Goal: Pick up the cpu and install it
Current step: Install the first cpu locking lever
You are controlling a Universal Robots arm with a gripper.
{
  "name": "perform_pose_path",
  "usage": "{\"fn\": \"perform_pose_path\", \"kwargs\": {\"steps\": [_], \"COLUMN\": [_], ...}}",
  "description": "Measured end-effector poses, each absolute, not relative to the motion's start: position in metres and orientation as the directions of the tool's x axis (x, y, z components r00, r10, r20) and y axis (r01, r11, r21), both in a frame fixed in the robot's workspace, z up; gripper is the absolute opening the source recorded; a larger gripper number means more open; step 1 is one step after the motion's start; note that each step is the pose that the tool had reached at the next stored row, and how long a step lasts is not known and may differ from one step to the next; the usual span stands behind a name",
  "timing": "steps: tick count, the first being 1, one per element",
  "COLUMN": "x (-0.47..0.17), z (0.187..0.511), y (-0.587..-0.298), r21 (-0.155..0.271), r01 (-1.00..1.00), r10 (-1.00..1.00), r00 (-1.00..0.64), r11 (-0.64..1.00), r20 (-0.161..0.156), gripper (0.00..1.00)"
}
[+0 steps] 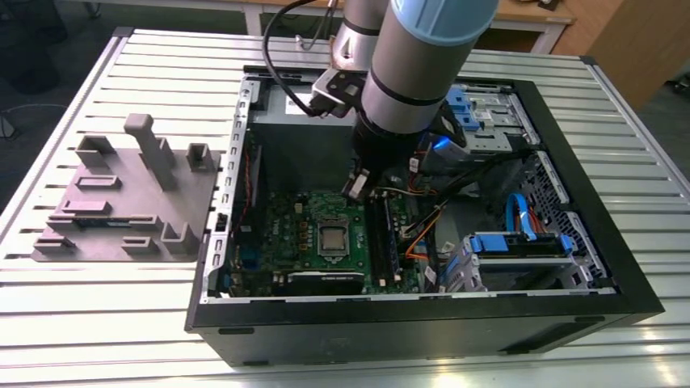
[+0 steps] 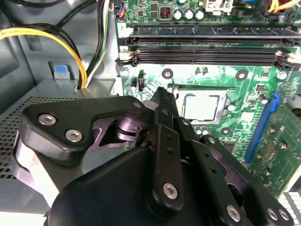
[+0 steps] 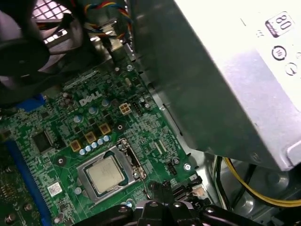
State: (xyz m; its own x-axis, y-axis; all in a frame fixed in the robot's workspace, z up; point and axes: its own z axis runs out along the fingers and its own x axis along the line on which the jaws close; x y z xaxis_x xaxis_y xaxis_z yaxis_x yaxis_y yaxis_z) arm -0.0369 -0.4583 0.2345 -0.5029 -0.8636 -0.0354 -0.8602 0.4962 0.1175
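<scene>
Now, exterior view:
- cpu place: the cpu (image 1: 332,237) lies flat in the socket in the middle of the board (image 1: 286,222), inside the open case (image 1: 431,327).
- gripper: the gripper (image 1: 359,187) hangs just above the board, close to the cpu on the far side and not touching it.
- surroundings: a grey moulded fixture (image 1: 119,202) stands on the ribbed metal table (image 1: 97,323), close beside the case.

Second wrist view:
- fingers: the black, bolted links of the gripper (image 2: 160,96) are drawn to one tip. The fingers are judged closed, with nothing between them.
- cpu: it (image 2: 201,106) is seen as a pale, glaring square just beyond the tip.
- textures: long black memory slots (image 2: 207,52) and yellow wires (image 2: 47,35) are seen.

First wrist view:
- cpu surface: a dull silver lid (image 3: 104,175), square and smooth, is bordered by a thin metal frame (image 3: 130,157). Whether the frame is latched cannot be told.
- neighbours: the grey sheet-metal supply box (image 3: 225,70) overhangs the green, densely studded board.

Handling (judged):
- weight: light.
- stiffness: rigid and thin.
- grip: the lid is likely slippery. It is best taken by two opposite edges, never from the underside.
- fragility: contacts and socket pins are easily bent, so it must be kept level.
</scene>
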Motion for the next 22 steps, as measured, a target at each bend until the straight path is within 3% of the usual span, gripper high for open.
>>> {"fn": "perform_pose_path", "kwargs": {"steps": [22], "x": [-0.0411], "z": [0.2402], "y": [-0.4642], "r21": [0.107], "r01": [-0.908], "r10": [-0.911], "r00": [-0.411], "r11": [0.405], "r20": [-0.042], "gripper": [0.10]}}
